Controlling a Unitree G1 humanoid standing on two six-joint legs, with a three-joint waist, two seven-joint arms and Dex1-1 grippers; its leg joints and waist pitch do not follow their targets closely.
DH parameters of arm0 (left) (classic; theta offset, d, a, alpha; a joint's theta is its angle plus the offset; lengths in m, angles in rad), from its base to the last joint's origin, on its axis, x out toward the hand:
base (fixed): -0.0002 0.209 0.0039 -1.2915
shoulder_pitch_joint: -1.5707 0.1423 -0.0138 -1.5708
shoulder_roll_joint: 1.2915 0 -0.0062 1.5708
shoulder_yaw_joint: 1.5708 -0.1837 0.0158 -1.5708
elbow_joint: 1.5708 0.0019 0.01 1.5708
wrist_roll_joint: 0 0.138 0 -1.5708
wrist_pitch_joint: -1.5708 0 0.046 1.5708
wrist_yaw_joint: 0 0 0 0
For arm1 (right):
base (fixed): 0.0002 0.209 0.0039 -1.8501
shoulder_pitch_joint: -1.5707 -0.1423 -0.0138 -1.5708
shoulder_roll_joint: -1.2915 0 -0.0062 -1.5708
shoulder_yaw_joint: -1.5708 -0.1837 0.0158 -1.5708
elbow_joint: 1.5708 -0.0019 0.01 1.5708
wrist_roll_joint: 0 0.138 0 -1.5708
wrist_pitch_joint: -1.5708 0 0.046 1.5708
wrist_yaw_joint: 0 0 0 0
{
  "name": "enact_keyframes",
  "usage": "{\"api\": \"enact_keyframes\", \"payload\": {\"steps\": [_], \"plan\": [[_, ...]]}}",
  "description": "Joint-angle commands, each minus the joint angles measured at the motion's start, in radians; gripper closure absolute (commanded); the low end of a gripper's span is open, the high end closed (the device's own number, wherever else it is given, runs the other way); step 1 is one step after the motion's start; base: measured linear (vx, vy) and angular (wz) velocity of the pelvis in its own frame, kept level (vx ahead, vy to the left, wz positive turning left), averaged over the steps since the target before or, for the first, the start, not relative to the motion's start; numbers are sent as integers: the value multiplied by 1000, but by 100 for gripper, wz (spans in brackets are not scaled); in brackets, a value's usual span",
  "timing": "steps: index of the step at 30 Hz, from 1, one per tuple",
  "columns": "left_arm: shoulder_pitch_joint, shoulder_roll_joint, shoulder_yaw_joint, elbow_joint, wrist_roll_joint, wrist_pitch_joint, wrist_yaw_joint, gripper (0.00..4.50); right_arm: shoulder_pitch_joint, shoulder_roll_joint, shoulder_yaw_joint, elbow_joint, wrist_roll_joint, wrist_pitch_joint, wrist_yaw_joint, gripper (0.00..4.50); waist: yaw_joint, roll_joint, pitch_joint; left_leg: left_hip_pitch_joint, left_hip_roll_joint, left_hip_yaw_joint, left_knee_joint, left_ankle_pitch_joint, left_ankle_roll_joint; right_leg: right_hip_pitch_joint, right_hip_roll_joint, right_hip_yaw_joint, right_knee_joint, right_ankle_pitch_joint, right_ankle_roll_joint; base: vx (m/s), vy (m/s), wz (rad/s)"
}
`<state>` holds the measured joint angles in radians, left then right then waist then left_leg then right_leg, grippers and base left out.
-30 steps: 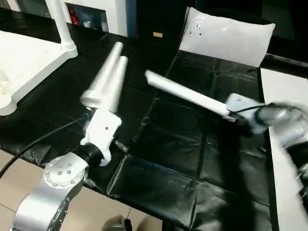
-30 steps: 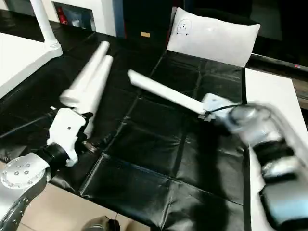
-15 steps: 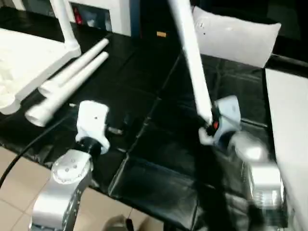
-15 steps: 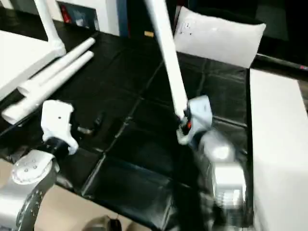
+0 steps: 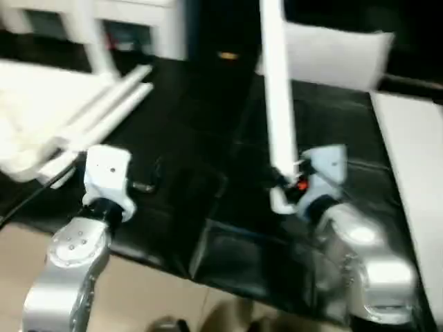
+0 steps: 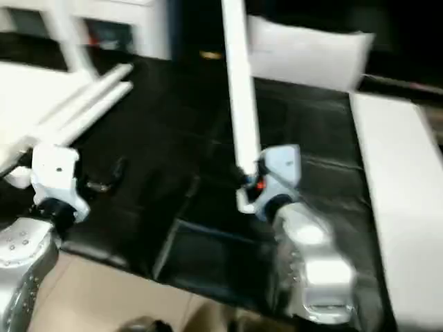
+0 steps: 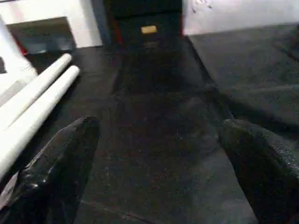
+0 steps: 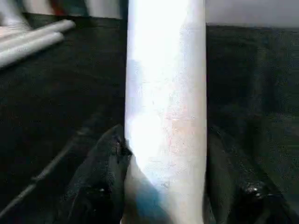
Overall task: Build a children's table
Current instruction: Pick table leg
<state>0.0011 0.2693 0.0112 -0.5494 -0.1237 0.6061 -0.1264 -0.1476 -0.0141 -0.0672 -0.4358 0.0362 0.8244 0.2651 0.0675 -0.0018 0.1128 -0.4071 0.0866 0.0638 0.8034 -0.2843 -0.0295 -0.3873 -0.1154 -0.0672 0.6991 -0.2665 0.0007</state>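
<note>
The right jaws [image 8: 163, 186] are clamped on the thin end of a white table leg [image 5: 279, 104], which is held nearly upright above the black-covered bench [image 5: 201, 159]. The left jaws [image 7: 159, 154] are spread wide and empty, well above the black cover. Two more legs [image 5: 104, 114] are laid side by side, touching, on the bench to the left, beside the upturned white table top [image 5: 34, 111], from which one fitted leg [image 5: 86, 34] rises.
</note>
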Motion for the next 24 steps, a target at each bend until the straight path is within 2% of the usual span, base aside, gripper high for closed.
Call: {"api": "enact_keyframes", "payload": {"steps": [1, 2, 3, 4, 5, 6, 7, 8, 9, 10, 11, 12, 13, 14, 15, 16, 17, 18, 19, 20, 21, 22, 23, 24], "plan": [[-5, 14, 25, -22, -2, 7, -1, 0, -16, 11, 22, -30, 7, 29, -3, 256, 12, -17, -51, -27, 42, -21, -73, 85, -2, 68, -169, 85, -212, -364, -101, -29, 204, -8], [-7, 14, 29, -22, -2, 10, 0, 0, -19, 8, 26, -32, 7, 50, -8, 256, 5, -1, -57, -19, 58, -15, -148, 141, 77, 77, -129, 80, -212, -335, -195, -29, 204, -8], [-9, 13, 33, -23, 0, 12, 2, 0, -20, 4, 30, -32, 7, 60, -10, 256, 2, 18, -63, -7, 63, -10, -187, 175, 132, 79, -98, 66, -204, -314, -223, -2, 253, 3], [-9, 11, 37, -24, -1, 16, 3, 0, -19, 2, 36, -33, 9, 67, -8, 256, -9, 27, -65, 16, 61, 3, -225, 206, 199, 65, -46, 38, -190, -289, -222, 9, 270, 10], [-8, 10, 39, -26, -1, 19, 4, 0, -16, 2, 41, -33, 10, 72, -7, 256, -79, 72, -64, 96, 91, -26, -286, 74, 396, -18, 95, -28, -27, -186, -128, 9, 270, 10], [-7, 11, 40, -27, 1, 20, 3, 0, -15, 1, 45, -34, 12, 74, -9, 256, -73, 88, -66, 107, 96, -26, -294, 69, 423, -40, 94, -36, 26, -159, -93, 1, 262, 13], [-6, 10, 41, -27, 3, 21, 2, 0, -14, 0, 47, -34, 14, 75, -10, 256, -81, 66, -62, 99, 118, -39, -294, 130, 509, -52, 82, -33, 49, -104, -37, -4, 242, 6], [-3, 11, 41, -27, 4, 21, 0, 0, -12, -1, 51, -34, 21, 79, -15, 256, -69, 56, -56, 95, 135, -29, -289, 196, 558, -69, 63, -25, 50, -87, 2, -4, 242, 6], [-1, 11, 41, -27, 3, 20, 1, 0, -10, -1, 52, -31, 22, 79, -17, 256, -69, 39, -59, 90, 136, -25, -286, 199, 556, -62, 46, -10, 33, -64, 10, -22, 197, -5], [0, 11, 42, -26, 3, 19, 2, 0, -9, 0, 53, -27, 20, 80, -20, 256, -54, -7, -63, 55, 92, 5, -262, 94, 442, -27, -25, 55, -67, -19, 41, -69, 177, 3], [-1, 11, 42, -24, 3, 20, 2, 0, -10, 0, 52, -22, 19, 86, -24, 256, -9, -33, -68, -26, 56, -3, -56, -95, 213, 37, -272, 236, -212, -173, -8, -69, 177, 3], [-3, 11, 42, -23, 3, 20, 3, 0, -14, 1, 50, -16, 15, 96, -30, 256, -21, -22, -69, -60, 62, -58, 8, -94, 104, 55, -310, 255, -212, -240, -24, -57, 217, -8], [-8, 10, 45, -22, 3, 23, 3, 0, -24, 1, 45, -7, 7, 123, -44, 256, -27, -7, -58, -72, 42, -86, 18, -75, -30, 64, -255, 209, -210, -369, -52, -51, 249, -22], [-9, 9, 46, -22, 3, 24, 3, 0, -29, 3, 41, -4, 6, 138, -50, 256, -34, -20, -40, -49, 43, -74, -20, -100, -47, 71, -196, 182, -221, -423, -165, -51, 249, -22], [-9, 10, 47, -22, 3, 25, 1, 0, -36, 2, 37, 1, 3, 164, -58, 256, -29, -13, -44, -29, 43, -62, -63, -79, -29, 77, -158, 160, -221, -426, -214, -80, 255, -10], [-8, 11, 48, -22, 2, 24, 0, 0, -44, -1, 34, 8, -3, 193, -66, 256, -28, 12, -57, 5, 54, -44, -168, -26, 62, 83, -92, 126, -213, -399, -259, -67, 317, 3], [-9, 11, 49, -22, 3, 24, -1, 0, -50, -10, 37, 14, -7, 212, -72, 256, -63, 49, -62, 82, 46, -37, -262, -51, 204, 8, 61, 43, -130, -309, -211, -67, 317, 3], [-9, 11, 49, -22, 3, 24, -1, 0, -50, -10, 37, 14, -7, 212, -72, 256, -99, 61, -63, 118, 71, -52, -290, -46, 285, -32, 107, 10, -46, -231, -161, -61, 343, 20], [-10, 12, 52, -22, 2, 24, -2, 0, -55, -15, 36, 22, -7, 223, -76, 256, -111, 59, -64, 117, 87, -69, -300, -2, 392, -43, 95, -18, 47, -143, -77, -54, 310, 16], [-11, 12, 53, -21, 3, 24, -3, 0, -61, -15, 29, 29, -3, 231, -80, 256, -97, 64, -53, 113, 103, -54, -297, 45, 456, -68, 83, -30, 63, -113, -42, -54, 310, 16], [-11, 12, 54, -21, 4, 24, -3, 0, -62, -15, 28, 30, -3, 233, -81, 256, -101, 49, -51, 110, 115, -56, -298, 54, 485, -61, 73, -29, 57, -98, -33, -60, 272, 2], [-15, 15, 55, -17, 5, 23, -5, 0, -93, -27, 17, 60, -1, 286, -88, 256, -90, 33, -54, 105, 116, -51, -309, 21, 462, -40, 49, -16, 36, -76, -22, -81, 239, -5], [-18, 16, 56, -16, 4, 25, -7, 0, -114, -36, 15, 80, -3, 317, -90, 256, -76, -17, -64, 78, 97, -26, -302, -97, 329, 3, -25, 58, -50, -80, 1, -81, 239, -5], [-18, 16, 56, -16, 4, 25, -7, 0, -114, -36, 15, 80, -3, 317, -90, 256, -53, -63, -79, 11, 46, -2, -212, -139, 237, 59, -137, 155, -137, -213, 112, -107, 216, 3]]}}
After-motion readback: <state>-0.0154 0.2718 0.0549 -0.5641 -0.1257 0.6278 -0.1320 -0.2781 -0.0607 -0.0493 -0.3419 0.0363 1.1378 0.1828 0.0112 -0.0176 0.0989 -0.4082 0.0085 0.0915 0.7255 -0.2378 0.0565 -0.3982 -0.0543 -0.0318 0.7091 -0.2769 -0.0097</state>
